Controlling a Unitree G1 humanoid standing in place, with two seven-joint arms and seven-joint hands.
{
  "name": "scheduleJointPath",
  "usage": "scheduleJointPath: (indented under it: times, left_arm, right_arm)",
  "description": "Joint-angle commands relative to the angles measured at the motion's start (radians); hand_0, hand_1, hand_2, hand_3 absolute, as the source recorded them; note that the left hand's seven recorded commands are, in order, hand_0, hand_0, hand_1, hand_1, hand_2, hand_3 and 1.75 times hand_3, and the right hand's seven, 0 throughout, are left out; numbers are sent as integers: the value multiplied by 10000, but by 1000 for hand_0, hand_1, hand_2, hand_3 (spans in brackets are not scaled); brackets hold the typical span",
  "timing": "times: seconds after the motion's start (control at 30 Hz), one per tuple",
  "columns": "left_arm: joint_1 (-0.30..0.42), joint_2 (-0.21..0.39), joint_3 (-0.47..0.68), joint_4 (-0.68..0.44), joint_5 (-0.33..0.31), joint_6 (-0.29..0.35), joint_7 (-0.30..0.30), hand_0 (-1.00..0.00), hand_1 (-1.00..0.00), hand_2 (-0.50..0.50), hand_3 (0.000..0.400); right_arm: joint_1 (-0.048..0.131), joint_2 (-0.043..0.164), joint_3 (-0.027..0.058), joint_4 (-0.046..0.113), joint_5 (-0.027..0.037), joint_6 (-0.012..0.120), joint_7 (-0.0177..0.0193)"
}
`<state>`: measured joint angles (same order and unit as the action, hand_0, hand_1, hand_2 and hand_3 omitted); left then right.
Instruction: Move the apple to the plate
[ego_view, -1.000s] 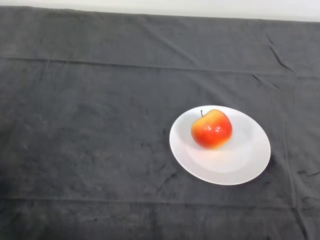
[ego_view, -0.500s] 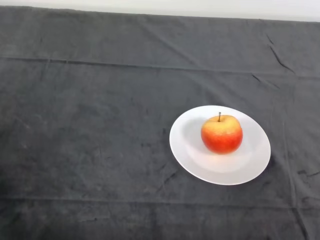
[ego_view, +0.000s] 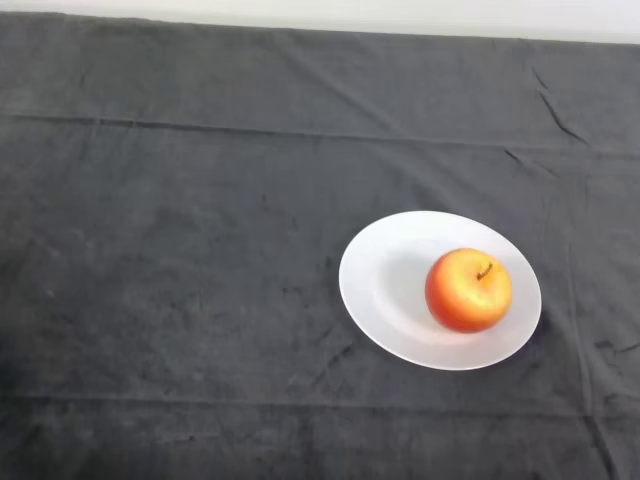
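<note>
A counter (ego_view: 180, 260) under dark, lightly creased cloth fills the view, carrying everything in sight. A white plate (ego_view: 385, 285) lies right of centre, flat on the cloth. The apple (ego_view: 468, 290) sits inside it, toward its right rim, stem tipped to the right, so it looks leaned over rather than upright. No hand shows, so its fingers cannot be judged. The task appears complete.

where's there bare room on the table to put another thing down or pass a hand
The dark cloth lies bare left of the white plate, and in the strip behind it up to the far edge. The plate's left half is bare. The apple sits toward its right rim.
</note>
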<state>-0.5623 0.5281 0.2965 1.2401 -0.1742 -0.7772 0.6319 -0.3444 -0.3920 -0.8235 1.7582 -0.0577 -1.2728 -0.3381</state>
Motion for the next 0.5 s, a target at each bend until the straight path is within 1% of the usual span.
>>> scheduleJointPath:
  times: [0.03,0.5]
  left_arm:
    - [193,70,130,-8,259,43,-134,0,0,0,0]
    - [175,45,252,-23,335,95,-229,0,0,0,0]
  right_arm:
    - [934,1411,-98,589,-8,545,24]
    - [934,1411,-99,588,-9,545,25]
